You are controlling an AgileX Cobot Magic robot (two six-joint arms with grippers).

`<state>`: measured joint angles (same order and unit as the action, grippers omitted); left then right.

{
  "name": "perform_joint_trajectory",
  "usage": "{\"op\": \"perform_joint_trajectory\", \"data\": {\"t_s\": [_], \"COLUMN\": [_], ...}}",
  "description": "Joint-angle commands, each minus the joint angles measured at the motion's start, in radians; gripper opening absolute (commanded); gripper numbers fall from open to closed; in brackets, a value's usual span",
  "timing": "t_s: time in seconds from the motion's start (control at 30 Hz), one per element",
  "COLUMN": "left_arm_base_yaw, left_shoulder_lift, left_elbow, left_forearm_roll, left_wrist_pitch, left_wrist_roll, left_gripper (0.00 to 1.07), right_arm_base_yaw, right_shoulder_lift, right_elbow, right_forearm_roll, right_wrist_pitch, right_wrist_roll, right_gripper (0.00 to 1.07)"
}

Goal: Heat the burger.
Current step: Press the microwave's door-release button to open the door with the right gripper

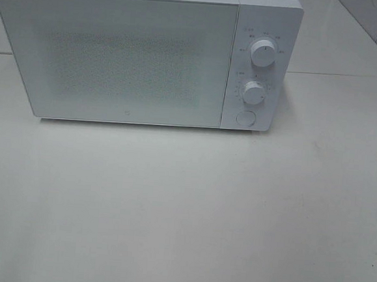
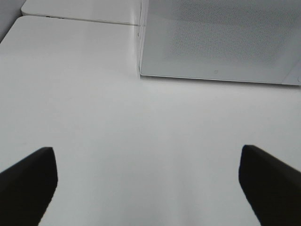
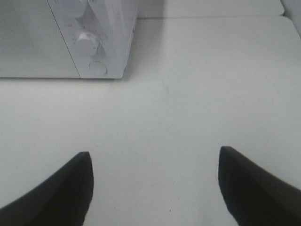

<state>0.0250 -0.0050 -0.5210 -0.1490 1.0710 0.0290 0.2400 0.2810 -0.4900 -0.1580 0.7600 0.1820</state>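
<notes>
Facing a shut microwave with both grippers spread wide and empty.

Your left gripper and right gripper each have their jaws far apart with nothing between them but white counter. The microwave stands at the back, door flush and closed, with two knobs and a round button down its right side. A broad stretch of counter runs from its front bottom edge toward you. The left wrist view reaches its left front corner, the right wrist view its right one. You cannot tell where the burger is; no view shows it.
</notes>
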Motion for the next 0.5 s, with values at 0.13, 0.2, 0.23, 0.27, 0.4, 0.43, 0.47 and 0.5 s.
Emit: {"op": "perform_joint_trajectory", "data": {"t_s": [0.13, 0.2, 0.23, 0.27, 0.4, 0.43, 0.47, 0.5], "left_arm_base_yaw": [0.004, 0.004, 0.004, 0.004, 0.004, 0.004, 0.004, 0.004], "left_shoulder_lift": [-0.019, -0.019, -0.019, -0.019, -0.019, -0.019, -0.019, -0.019], "left_elbow": [0.005, 0.005, 0.005, 0.005, 0.005, 0.005, 0.005, 0.005], "left_forearm_roll": [-0.003, -0.003, -0.003, -0.003, -0.003, -0.003, -0.003, -0.003], "left_wrist_pitch": [0.0, 0.0, 0.0, 0.0, 0.0, 0.0, 0.0, 0.0], "left_wrist_roll": [-0.006, -0.006, -0.006, -0.006, -0.006, -0.006, -0.006, -0.006], "left_gripper": [0.98, 0.98, 0.98, 0.98, 0.98, 0.98, 0.98, 0.98], "right_arm_base_yaw": [-0.005, -0.005, -0.005, -0.005, -0.005, -0.005, -0.005, -0.005], "right_shoulder_lift": [-0.142, -0.183, -0.216, -0.227, -0.264, -0.295, -0.295, -0.311], "right_elbow": [0.0, -0.002, -0.009, -0.014, -0.025, -0.029, -0.029, -0.031], "right_forearm_roll": [0.005, 0.01, 0.01, 0.01, 0.009, 0.01, 0.01, 0.007], "right_wrist_pitch": [-0.002, 0.001, 0.018, 0.035, 0.076, 0.094, 0.094, 0.12], "right_wrist_roll": [-0.007, -0.006, -0.002, 0.002, 0.01, 0.015, 0.015, 0.016], "right_gripper": [0.7, 0.7, 0.7, 0.7, 0.7, 0.7, 0.7, 0.7]}}
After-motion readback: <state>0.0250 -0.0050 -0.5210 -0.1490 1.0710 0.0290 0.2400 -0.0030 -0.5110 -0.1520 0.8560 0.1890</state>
